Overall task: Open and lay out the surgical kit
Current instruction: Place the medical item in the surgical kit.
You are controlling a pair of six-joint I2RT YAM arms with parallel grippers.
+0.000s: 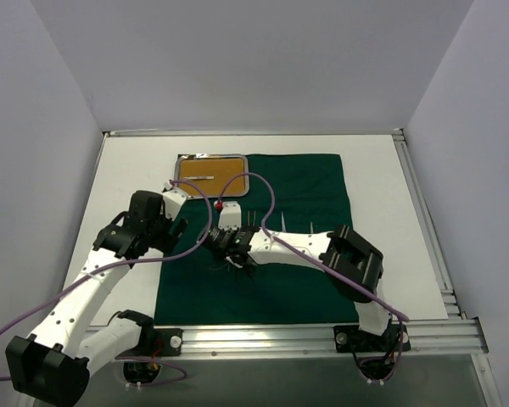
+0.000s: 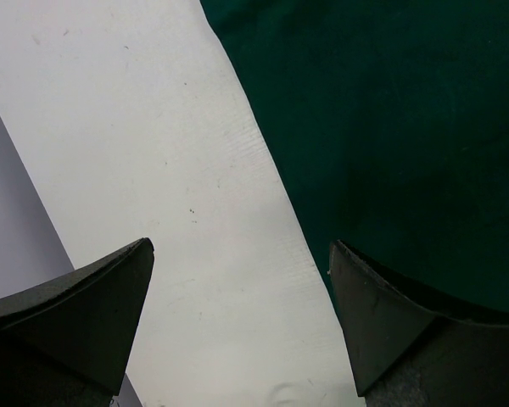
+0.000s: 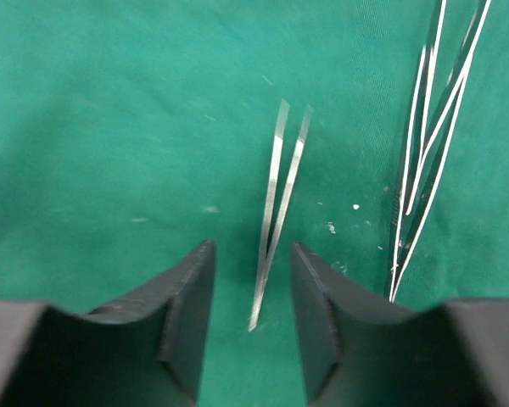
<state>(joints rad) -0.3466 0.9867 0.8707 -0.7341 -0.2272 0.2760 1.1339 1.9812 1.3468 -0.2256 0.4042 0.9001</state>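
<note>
The dark green cloth (image 1: 310, 186) lies spread flat on the table. On its far left corner stands the steel tray (image 1: 247, 176), orange-brown inside, with one thin metal piece (image 1: 202, 177) in it. My right gripper (image 1: 233, 254) hangs low over the cloth's middle. Its jaws (image 3: 253, 254) are open, and a pair of tweezers (image 3: 276, 203) lies loose on the cloth between them, touching neither finger. More thin metal instruments (image 3: 424, 161) lie just right of it. My left gripper (image 1: 171, 206) is open over the cloth's left edge (image 2: 263, 153), holding nothing (image 2: 242, 254).
Bare white table (image 2: 136, 127) lies left of the cloth. A purple cable (image 1: 270, 208) loops over the cloth near the tray. Grey walls close in on the left, back and right. A metal rail (image 1: 322, 337) runs along the near edge.
</note>
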